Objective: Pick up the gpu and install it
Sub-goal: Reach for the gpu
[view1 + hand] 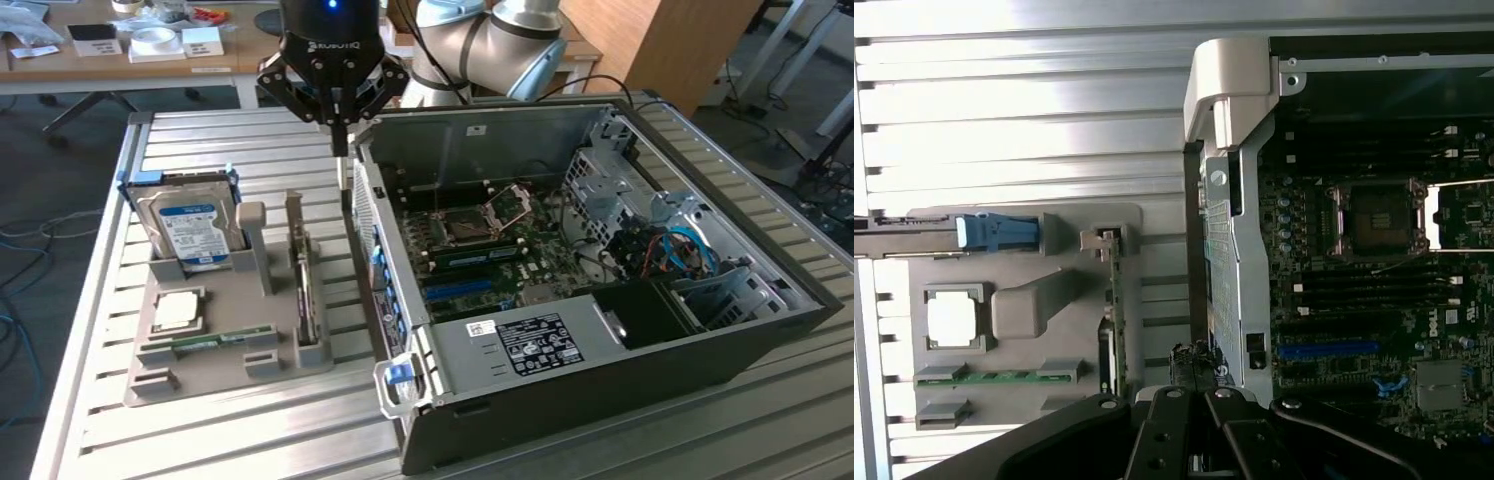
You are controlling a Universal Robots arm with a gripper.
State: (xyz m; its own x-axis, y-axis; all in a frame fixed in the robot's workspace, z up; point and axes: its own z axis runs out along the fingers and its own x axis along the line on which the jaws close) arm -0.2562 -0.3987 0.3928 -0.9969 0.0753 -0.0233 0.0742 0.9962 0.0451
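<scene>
Jaws are closed on nothing; the gripper [343,143] hangs at top centre of the exterior view, over the case [461,375] wall. The gpu [304,290] stands edge-on in the tray [207,383], lower left.

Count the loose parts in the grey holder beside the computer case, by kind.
hard drive: 1
square silver chip: 1
green memory stick: 1
gpu: 1
Total: 4
</scene>
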